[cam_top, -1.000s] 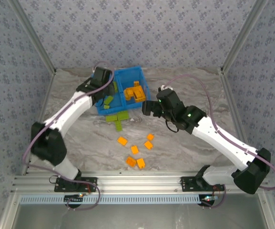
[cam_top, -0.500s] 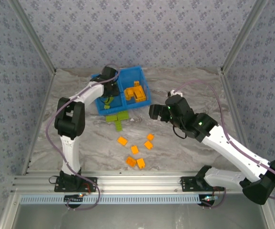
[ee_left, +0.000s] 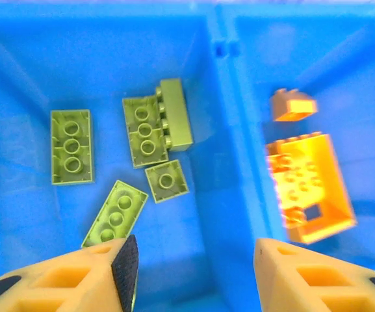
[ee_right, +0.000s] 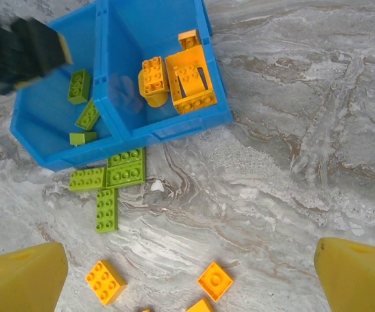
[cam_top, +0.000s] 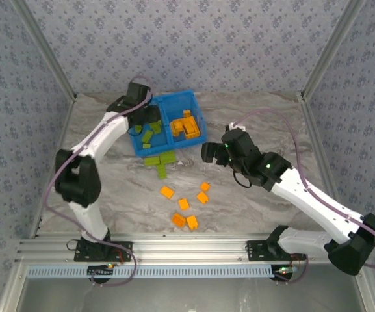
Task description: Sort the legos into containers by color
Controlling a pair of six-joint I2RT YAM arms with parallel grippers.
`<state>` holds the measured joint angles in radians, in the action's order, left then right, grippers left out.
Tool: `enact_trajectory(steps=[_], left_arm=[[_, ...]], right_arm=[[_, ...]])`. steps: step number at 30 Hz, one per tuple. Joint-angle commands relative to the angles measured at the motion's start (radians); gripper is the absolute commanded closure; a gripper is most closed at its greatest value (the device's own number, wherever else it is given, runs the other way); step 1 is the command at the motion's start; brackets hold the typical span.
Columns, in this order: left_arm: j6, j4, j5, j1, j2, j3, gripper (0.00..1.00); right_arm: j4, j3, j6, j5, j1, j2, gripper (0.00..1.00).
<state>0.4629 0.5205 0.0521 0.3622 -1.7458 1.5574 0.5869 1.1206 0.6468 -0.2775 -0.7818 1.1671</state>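
Inside the glossy blue bin (ee_left: 223, 130) — studded, rectangular green bricks (ee_left: 70, 146)

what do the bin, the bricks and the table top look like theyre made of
Blue bin: likely moulded plastic, smooth, slight sheen on its walls.
Green bricks and orange bricks: hard plastic, uniform colour, crisp studs.
Table: grey, veined; marble or a marble print, cannot tell which.

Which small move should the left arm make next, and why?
Probably raise the left gripper away from the bright blue plastic bin and move it toward the lime green plastic bricks lying on the grey marbled table outside it: its jaws are apart and empty.
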Motion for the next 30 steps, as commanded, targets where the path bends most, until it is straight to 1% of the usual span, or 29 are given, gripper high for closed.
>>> enact_trajectory(steps=[1, 4, 6, 8, 12, 16, 17, 19, 22, 25, 30], left_arm=[[-0.025, -0.001, -0.023, 0.022, 0.183, -0.083, 0.48], [-0.091, 0.024, 0.006, 0.026, 0.358, -0.192, 0.44], [-0.153, 0.056, 0.043, 0.026, 0.474, -0.26, 0.4], [-0.235, 0.11, 0.072, 0.024, 0.581, -0.315, 0.34], [-0.333, 0.25, 0.152, 0.024, 0.735, -0.37, 0.22], [-0.38, 0.27, 0.188, 0.023, 0.86, -0.459, 0.08], [-0.383, 0.266, 0.183, 0.022, 0.885, -0.481, 0.01], [-0.396, 0.247, 0.147, 0.023, 0.924, -0.522, 0.01], [-0.418, 0.196, 0.049, 0.022, 0.98, -0.583, 0.01], [-0.438, 0.131, -0.05, 0.023, 1.049, -0.639, 0.01], [-0.444, 0.075, -0.068, 0.023, 1.123, -0.696, 0.01]], right_arm=[[-0.033, 0.021, -0.009, 0.031, -0.039, 0.091, 0.0], [-0.045, 0.105, -0.048, 0.076, -0.088, 0.232, 0.0], [-0.042, 0.165, -0.058, 0.081, -0.125, 0.339, 0.01], [-0.029, 0.237, -0.063, 0.074, -0.154, 0.46, 0.02], [-0.028, 0.362, -0.077, 0.093, -0.178, 0.669, 0.07], [0.005, 0.493, -0.079, 0.119, -0.19, 0.852, 0.12], [0.01, 0.523, -0.079, 0.119, -0.195, 0.891, 0.12], [0.052, 0.568, -0.078, 0.121, -0.2, 0.952, 0.14], [0.091, 0.622, -0.068, 0.108, -0.206, 1.018, 0.17], [0.103, 0.64, -0.064, 0.1, -0.209, 1.056, 0.23], [0.144, 0.687, -0.068, 0.086, -0.214, 1.123, 0.34]])
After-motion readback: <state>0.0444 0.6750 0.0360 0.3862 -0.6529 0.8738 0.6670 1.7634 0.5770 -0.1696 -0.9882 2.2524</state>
